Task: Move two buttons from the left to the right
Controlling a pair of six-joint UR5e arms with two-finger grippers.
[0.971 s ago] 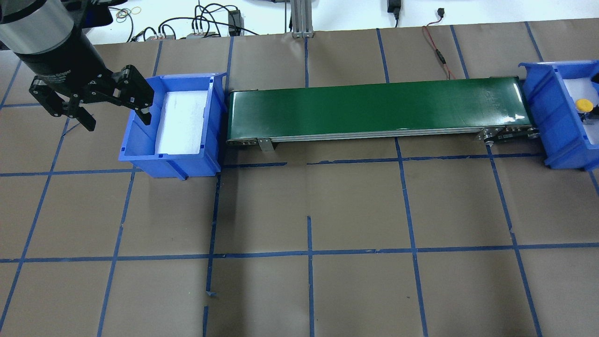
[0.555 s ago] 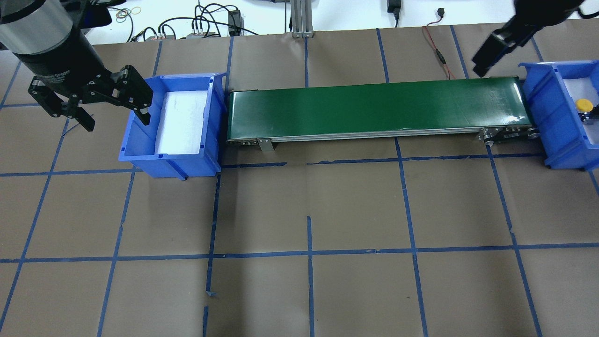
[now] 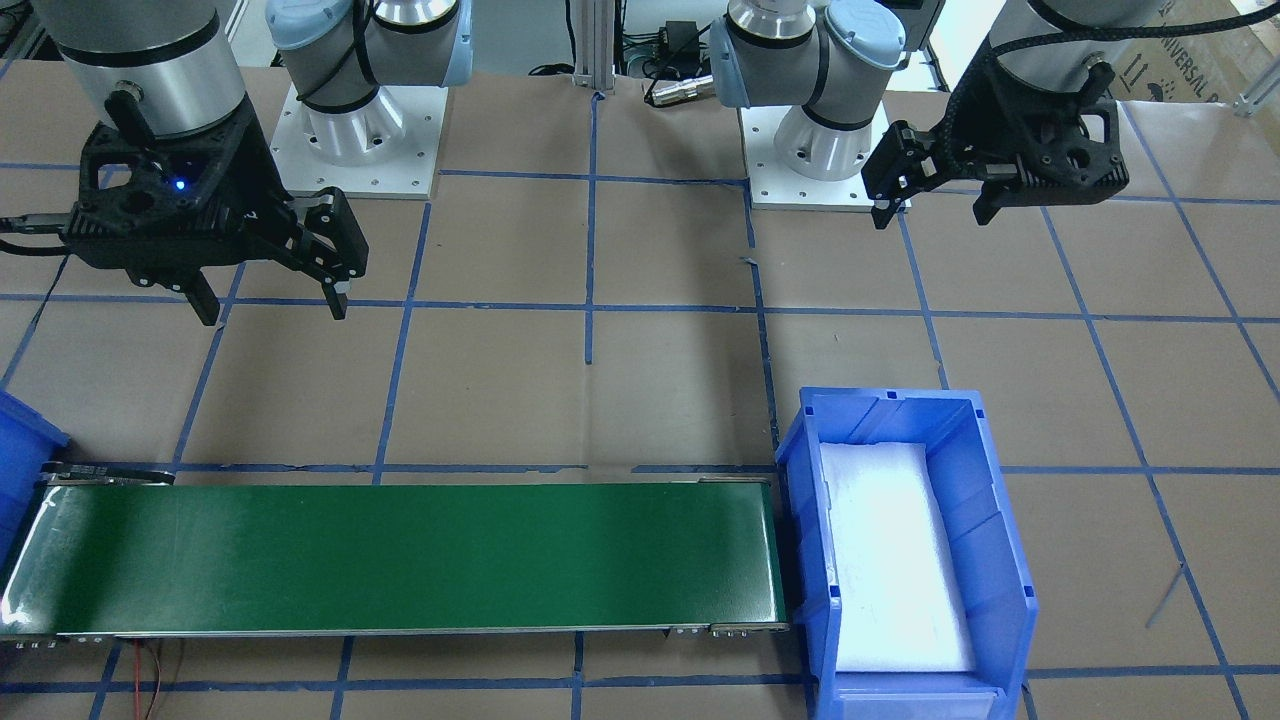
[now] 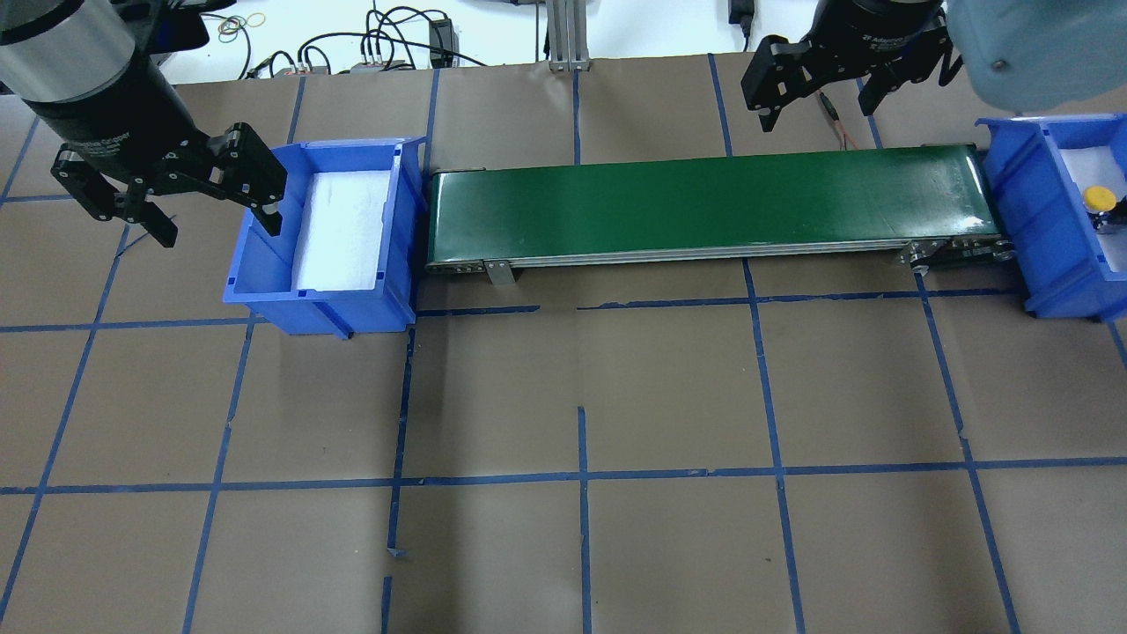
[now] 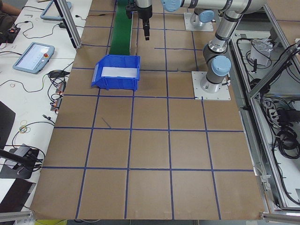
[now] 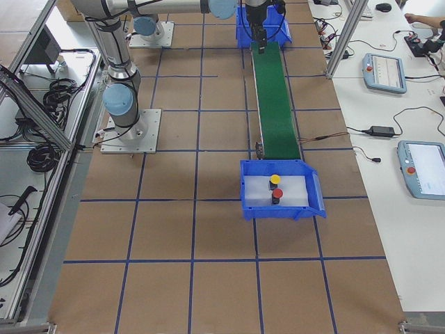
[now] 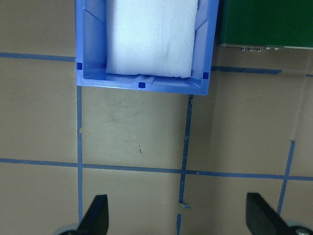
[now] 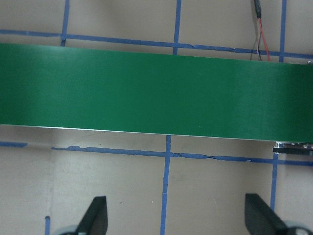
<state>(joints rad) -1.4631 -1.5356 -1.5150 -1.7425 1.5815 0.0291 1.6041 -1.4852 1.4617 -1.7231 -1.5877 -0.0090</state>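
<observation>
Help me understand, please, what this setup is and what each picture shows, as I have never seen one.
These are two robot arms mounted on a paper-covered table. Two pictures look down from above, two look along the table from its ends, and two come from wrist cameras. The left end effector and right end effector, two-finger claws, are both open and hold nothing. A green conveyor belt runs between two blue bins. The left bin holds only white foam; the right bin holds a yellow button and a red button.
</observation>
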